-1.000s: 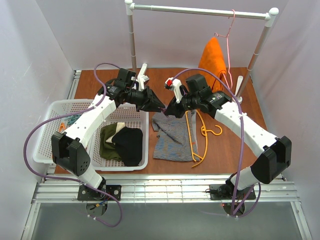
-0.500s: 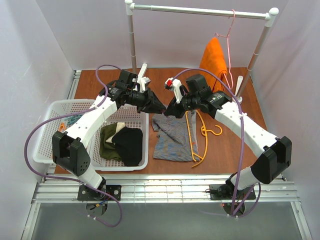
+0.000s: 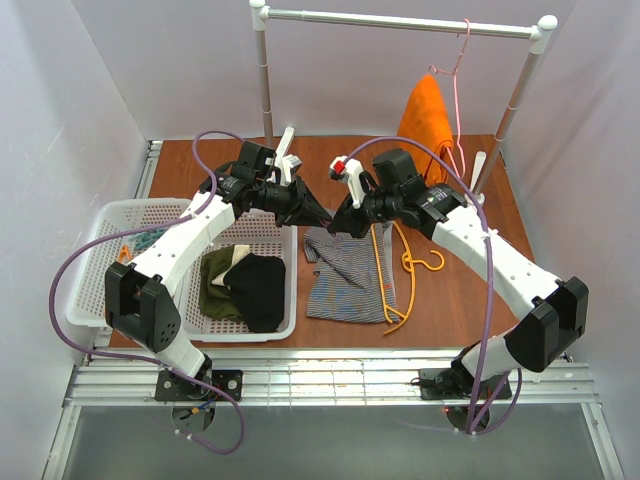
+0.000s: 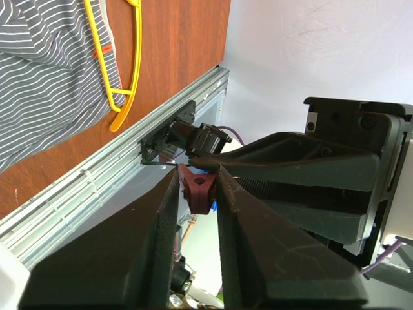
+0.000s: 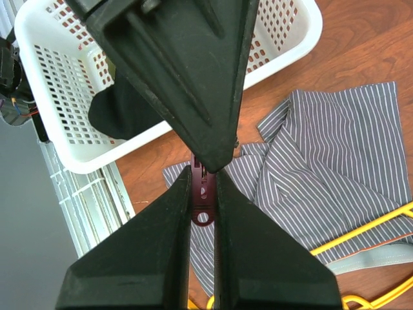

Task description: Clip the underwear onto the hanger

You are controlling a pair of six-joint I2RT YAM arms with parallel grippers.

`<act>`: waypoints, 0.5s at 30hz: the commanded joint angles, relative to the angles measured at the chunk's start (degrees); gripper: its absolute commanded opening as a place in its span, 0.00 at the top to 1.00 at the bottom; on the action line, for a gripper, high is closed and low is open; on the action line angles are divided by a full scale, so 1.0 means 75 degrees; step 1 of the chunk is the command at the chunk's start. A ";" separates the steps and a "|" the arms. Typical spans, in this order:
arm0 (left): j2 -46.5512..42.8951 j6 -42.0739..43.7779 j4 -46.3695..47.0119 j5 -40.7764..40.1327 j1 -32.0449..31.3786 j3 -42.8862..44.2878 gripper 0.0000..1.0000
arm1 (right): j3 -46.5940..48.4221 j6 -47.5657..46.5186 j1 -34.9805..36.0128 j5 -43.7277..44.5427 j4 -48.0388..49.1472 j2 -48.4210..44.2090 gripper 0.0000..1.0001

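The grey striped underwear (image 3: 345, 275) lies flat on the brown table, with the yellow hanger (image 3: 392, 270) lying over its right side. My left gripper (image 3: 323, 216) and right gripper (image 3: 336, 222) meet tip to tip above the garment's top left corner. Both are shut on one small dark red clip (image 5: 204, 197). It also shows in the left wrist view (image 4: 199, 188), between the left gripper (image 4: 197, 175) fingertips. The right gripper (image 5: 204, 175) holds its lower end. The underwear (image 5: 335, 148) and hanger (image 5: 381, 223) lie below; they also show in the left wrist view as underwear (image 4: 39, 77) and hanger (image 4: 122, 90).
A white basket (image 3: 110, 225) at left holds black (image 3: 257, 285) and olive-green clothes (image 3: 212, 285). An orange cloth (image 3: 425, 115) hangs on a pink wire hanger (image 3: 458, 60) from the white rail (image 3: 400, 22). The rail posts stand at the back.
The grippers stay tip to tip on the clip. The right arm's elbow has shifted slightly outward.
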 commanded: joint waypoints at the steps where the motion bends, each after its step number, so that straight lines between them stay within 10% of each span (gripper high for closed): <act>1: -0.0350 -0.0020 -0.0075 0.0157 -0.0017 -0.0033 0.89 | 0.0097 -0.0074 0.0066 -0.0182 0.0080 -0.0221 0.99; 15: -0.0386 -0.0008 -0.0110 0.0251 -0.0017 -0.0150 1.00 | 0.0050 -0.0040 0.0055 0.0696 0.0056 -0.0209 0.90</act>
